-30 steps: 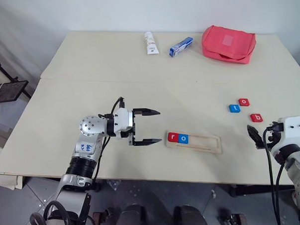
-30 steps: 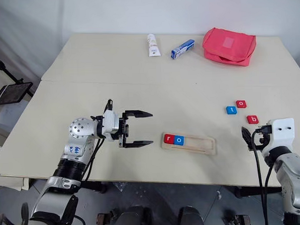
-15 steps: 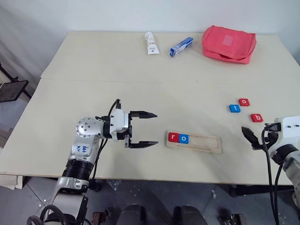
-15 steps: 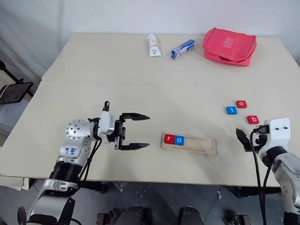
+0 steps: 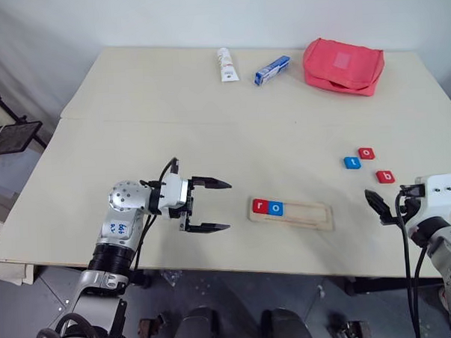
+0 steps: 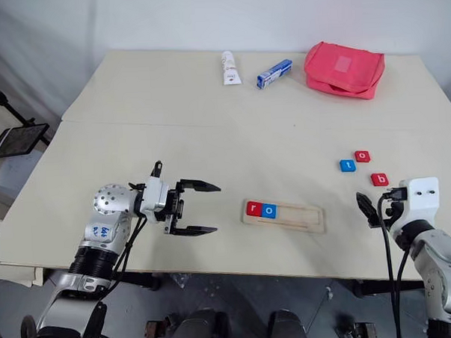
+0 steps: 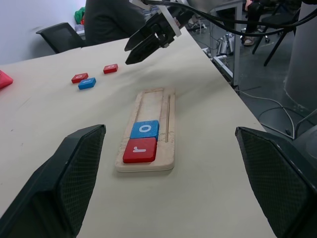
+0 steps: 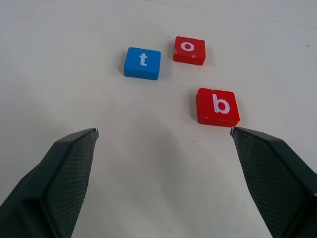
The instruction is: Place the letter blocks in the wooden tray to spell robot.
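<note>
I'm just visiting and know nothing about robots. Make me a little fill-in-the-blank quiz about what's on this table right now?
1. The wooden tray already holds a red r and a blue ___ beside it.
2. Loose on the table lie a blue t, a red o and a red ___.
3. Both the left pincer and the right pincer are ___ and hold nothing.

Missing words: o; b; open

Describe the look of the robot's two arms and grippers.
Each gripper, left and right, has two black pointed fingers with mesh-textured pads on a white wrist block. The left arm has a silver round joint, a blue-marked label and a black ribbed forearm. Black cables loop at both wrists.
</note>
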Motion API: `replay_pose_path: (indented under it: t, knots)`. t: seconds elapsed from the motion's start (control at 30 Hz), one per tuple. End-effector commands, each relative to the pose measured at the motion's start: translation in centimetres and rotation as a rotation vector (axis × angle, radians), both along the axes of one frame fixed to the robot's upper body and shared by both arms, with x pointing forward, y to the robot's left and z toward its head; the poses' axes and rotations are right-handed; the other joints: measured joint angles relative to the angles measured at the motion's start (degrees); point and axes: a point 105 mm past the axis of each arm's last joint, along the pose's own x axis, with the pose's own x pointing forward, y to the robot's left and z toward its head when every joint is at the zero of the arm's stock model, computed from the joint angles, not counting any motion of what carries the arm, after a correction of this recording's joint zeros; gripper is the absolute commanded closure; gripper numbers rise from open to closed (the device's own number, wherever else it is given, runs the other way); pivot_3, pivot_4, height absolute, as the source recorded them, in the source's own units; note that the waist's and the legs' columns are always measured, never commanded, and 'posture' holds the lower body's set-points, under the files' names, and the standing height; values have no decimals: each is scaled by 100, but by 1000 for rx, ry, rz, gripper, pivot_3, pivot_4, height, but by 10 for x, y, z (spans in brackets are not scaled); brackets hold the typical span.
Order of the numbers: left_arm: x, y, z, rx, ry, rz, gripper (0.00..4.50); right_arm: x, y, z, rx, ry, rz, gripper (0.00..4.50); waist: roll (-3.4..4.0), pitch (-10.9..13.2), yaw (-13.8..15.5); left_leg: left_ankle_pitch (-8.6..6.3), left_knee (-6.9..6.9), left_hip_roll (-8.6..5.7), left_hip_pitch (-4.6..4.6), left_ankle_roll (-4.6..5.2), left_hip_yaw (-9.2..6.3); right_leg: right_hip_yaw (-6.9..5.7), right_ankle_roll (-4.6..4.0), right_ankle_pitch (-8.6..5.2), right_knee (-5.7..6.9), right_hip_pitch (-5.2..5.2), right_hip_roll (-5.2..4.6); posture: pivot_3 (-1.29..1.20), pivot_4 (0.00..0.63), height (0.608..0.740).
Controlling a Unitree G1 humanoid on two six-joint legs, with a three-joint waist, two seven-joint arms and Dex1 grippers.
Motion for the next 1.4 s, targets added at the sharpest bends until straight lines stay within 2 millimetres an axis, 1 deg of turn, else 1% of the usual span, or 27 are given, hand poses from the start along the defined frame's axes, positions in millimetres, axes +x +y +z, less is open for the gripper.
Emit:
replay_pose_path:
  t: [0.03, 0.2, 0.33, 0.4, 0.47, 0.57, 0.7, 0.8, 0.83, 0.87, 1.03, 1.1, 1.13, 1.23, 1.27, 1.33, 1.4]
  knots:
    - [-3, 0, 6, -12, -37, -5, 39, 2, -13, 16, -12, -25, -38, 0, 0, 0, -1, 0, 0, 0, 0, 0, 0, 0, 0, 0, 0, 0, 0, 0, 150, 740]
    - [-4, 0, 6, -24, -33, 4, 39, 14, -26, 18, -19, 11, -35, 0, 0, 0, -4, 0, 0, 0, 1, 0, 0, 0, 0, 0, 0, 1, 0, 0, 150, 740]
    - [-6, 1, 4, -33, -23, 14, 39, 30, -35, 14, -11, 48, -26, 0, 0, 0, -12, 0, -2, 1, 1, 0, 3, -1, 0, 0, -2, 0, 0, 0, 150, 740]
    - [-8, 1, 3, -30, -23, 14, 39, 34, -38, 12, -14, 54, -23, 0, 0, 0, -18, 0, -1, 4, 1, 0, 2, -3, 0, 0, -1, 0, 2, 0, 150, 740]
    - [-11, 1, 4, -31, -20, 12, 39, 46, -44, 7, -5, 70, -23, 0, 0, 0, -30, 0, -1, 3, 1, 0, 2, -3, 0, 0, -1, 1, 0, 0, 150, 740]
    - [-13, 1, 5, -30, -20, 15, 39, 56, -45, 1, 5, 85, -6, 0, 1, 1, -73, 1, -1, -1, 0, 2, 6, -3, 0, 0, -4, 0, -5, 0, 150, 740]
    - [-13, 1, 7, -31, -20, 21, 39, 61, -41, -8, 11, 105, 19, 0, 1, 1, -110, 1, -3, 1, -1, 2, 0, -9, 0, 0, -2, 2, -4, 0, 150, 740]
    - [-13, 2, 7, -32, -21, 26, 39, 62, -42, -15, 27, 130, 2, 0, 1, 1, -134, 1, -2, 1, 0, 2, 0, -9, 0, 0, -2, 3, -5, 0, 150, 740]
    - [-13, 2, 7, -32, -21, 26, 0, 63, -42, -15, 31, 132, -2, 387, 1, 0, -134, 1, -2, 2, 0, 2, 0, -9, 0, 0, -3, 3, -5, 0, 150, 740]
    - [-13, 2, 7, -33, -21, 28, 0, 63, -41, -16, 44, 129, -5, 538, 1, 0, -133, 1, -2, 3, 1, 2, 0, -9, 0, 0, -2, 3, -4, 0, 150, 740]
    - [-10, 2, 7, -36, -22, 32, 0, 62, -42, -18, 50, 127, -27, 2135, 1, 1, -117, 1, -1, 0, 0, 2, -4, -9, 0, 0, -2, 6, -6, 0, 150, 740]
    - [-9, 1, 7, -39, -22, 32, 0, 60, -45, -15, 43, 105, -45, 2802, 1, 1, -112, 1, -1, 0, 0, 2, -5, -9, 0, 0, -3, 6, -6, 0, 150, 740]
    - [-8, 1, 7, -41, -22, 32, 0, 60, -46, -13, 39, 94, -54, 3050, 1, 1, -106, 1, -1, 0, 0, 2, -6, -9, 0, 0, -3, 6, -6, 0, 150, 740]
    - [-7, 1, 7, -43, -24, 29, 0, 57, -46, -4, 37, 49, -82, 3045, 1, 1, -108, 1, -1, -1, -1, 2, -6, -9, 0, 0, -3, 5, -7, 0, 150, 740]
    - [-7, 2, 7, -42, -24, 29, 0, 54, -43, 0, 33, 31, -92, 3045, 1, 1, -109, 1, -1, -1, -2, 2, -7, -9, 0, 0, -3, 5, -7, 0, 150, 740]
    - [-6, 7, 4, -37, -17, 29, 0, 39, -23, 10, 56, -21, -121, 3045, 2, 0, -94, 1, -4, 0, -4, 2, -7, -9, 0, 0, -3, 1, -7, 0, 150, 740]
    - [-4, 11, 0, -26, -8, 28, 0, 21, 0, 12, 61, -36, -115, 3045, 5, -1, -96, -1, -8, 10, -3, -5, -17, -8, 0, 0, 3, 0, -2, 0, 150, 740]
